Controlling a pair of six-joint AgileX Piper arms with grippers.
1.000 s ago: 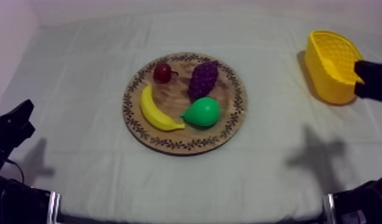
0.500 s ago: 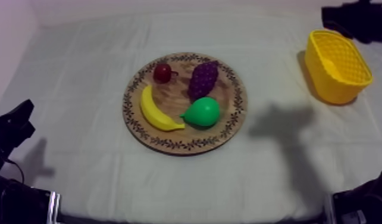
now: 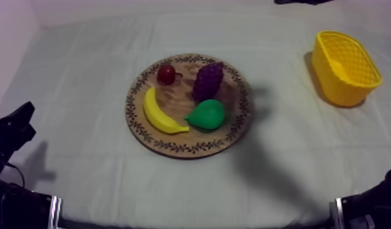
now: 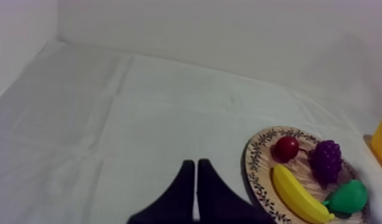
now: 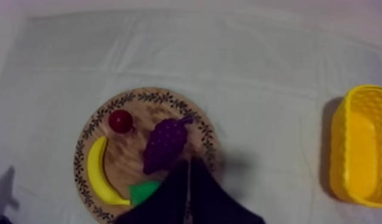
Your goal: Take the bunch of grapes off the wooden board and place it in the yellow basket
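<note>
The purple bunch of grapes lies on the round wooden board at the table's middle, toward its back right. The yellow basket stands empty at the far right. My right gripper hangs high over the board, its fingers together as a narrow wedge pointing at the grapes, with the basket off to one side. My left gripper rests low at the left edge, well away from the board. Its fingers lie together, shut on nothing, beside the board and the grapes.
On the board with the grapes lie a small red fruit, a banana and a green pear. A dark piece of the right arm crosses the back edge. Its shadow falls over the board's right rim. Bare cloth surrounds the board.
The right arm has left the basket's side, risen and passed out over the back edge. Its shadow has slid left to the board. The left arm and the fruit have not moved.
</note>
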